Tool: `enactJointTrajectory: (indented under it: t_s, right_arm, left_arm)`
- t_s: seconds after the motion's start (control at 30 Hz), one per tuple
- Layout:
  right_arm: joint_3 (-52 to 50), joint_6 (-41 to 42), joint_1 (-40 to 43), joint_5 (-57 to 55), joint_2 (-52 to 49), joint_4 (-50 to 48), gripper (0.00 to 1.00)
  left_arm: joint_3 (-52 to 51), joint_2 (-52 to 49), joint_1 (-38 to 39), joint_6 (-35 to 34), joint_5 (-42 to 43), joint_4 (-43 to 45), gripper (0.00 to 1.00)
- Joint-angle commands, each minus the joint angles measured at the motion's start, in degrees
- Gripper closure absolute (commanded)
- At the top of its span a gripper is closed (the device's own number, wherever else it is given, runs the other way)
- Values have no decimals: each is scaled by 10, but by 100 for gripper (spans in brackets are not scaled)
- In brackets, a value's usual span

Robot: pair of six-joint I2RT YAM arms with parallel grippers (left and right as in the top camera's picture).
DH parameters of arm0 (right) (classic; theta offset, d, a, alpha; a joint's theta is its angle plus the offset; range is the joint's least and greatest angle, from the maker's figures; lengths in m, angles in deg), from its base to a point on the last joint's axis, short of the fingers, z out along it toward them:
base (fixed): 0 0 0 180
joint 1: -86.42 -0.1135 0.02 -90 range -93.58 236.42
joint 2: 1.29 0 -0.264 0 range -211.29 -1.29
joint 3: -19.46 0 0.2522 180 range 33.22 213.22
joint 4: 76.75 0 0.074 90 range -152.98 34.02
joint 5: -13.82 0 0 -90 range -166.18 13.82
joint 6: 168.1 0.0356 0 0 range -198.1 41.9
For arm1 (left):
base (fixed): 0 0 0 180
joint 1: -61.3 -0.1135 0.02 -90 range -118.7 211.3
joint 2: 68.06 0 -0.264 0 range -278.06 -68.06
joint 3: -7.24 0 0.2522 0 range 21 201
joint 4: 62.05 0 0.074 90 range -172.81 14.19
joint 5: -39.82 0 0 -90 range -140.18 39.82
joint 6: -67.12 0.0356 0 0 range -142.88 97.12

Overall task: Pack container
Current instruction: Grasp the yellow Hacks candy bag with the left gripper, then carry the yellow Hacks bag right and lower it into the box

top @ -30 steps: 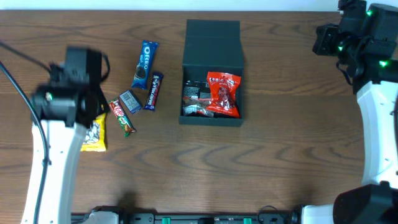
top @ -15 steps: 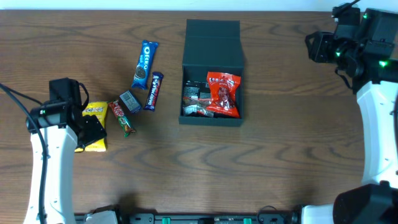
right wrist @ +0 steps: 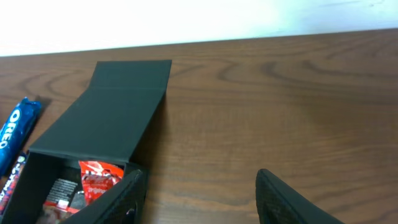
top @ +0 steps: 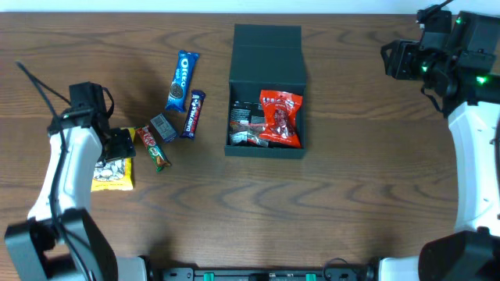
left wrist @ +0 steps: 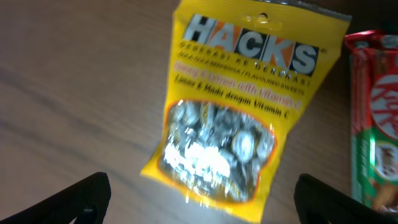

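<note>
The container is a dark grey-green box near the table's middle, its flap lid lying open at the back. A red packet and darker wrappers lie inside. In the right wrist view the container lies at the left. My left gripper hangs open just above a yellow HACKS candy bag, one finger on either side of the bag's lower end and neither touching it. My right gripper stands open and empty over bare wood to the right of the box; in its own view the right gripper has half-open jaws.
Left of the box lie a blue Oreo pack, a purple bar, a small grey-blue packet and a red-green KitKat. The KitKat lies just right of the yellow bag. The table's back edge runs close behind the box.
Both grippers went from shut to open. My left gripper swung down over the yellow bag. My right gripper shifted slightly left, toward the box.
</note>
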Motion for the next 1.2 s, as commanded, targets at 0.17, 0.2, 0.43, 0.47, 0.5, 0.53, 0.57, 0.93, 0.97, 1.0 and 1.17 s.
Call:
enactJointTrajectory:
  t_s: [0.17, 0.2, 0.43, 0.47, 0.5, 0.53, 0.57, 0.93, 0.97, 1.0, 1.17]
  right_arm:
    - [6, -6, 0, 2, 1, 8, 42]
    - [6, -6, 0, 2, 1, 8, 42]
    - [6, -1, 0, 2, 1, 8, 42]
    - [6, 0, 0, 2, 1, 7, 42]
    - [6, 0, 0, 2, 1, 7, 42]
    - [6, 0, 0, 2, 1, 6, 43]
    - [6, 0, 0, 2, 1, 6, 43]
    - [6, 5, 0, 2, 1, -3, 43]
    - [6, 5, 0, 2, 1, -3, 44]
    - [6, 5, 0, 2, 1, -3, 43]
    - [6, 5, 0, 2, 1, -6, 43]
  left_arm:
    - [-2, -91, -3, 47, 17, 38, 5]
    - [-2, -99, -4, 47, 17, 41, 5]
    - [-2, -147, -23, 47, 26, 62, 4]
    - [-2, -150, -26, 47, 27, 63, 3]
    - [-2, -151, -28, 47, 30, 63, 0]
    - [-2, -151, -32, 47, 34, 64, 8]
    - [-2, -151, -33, 48, 38, 65, 11]
    - [-2, -151, -36, 50, 53, 66, 73]
    - [-2, -151, -36, 50, 53, 64, 76]
    - [0, -151, -36, 50, 53, 61, 83]
    - [32, -142, -36, 35, 52, 26, 94]
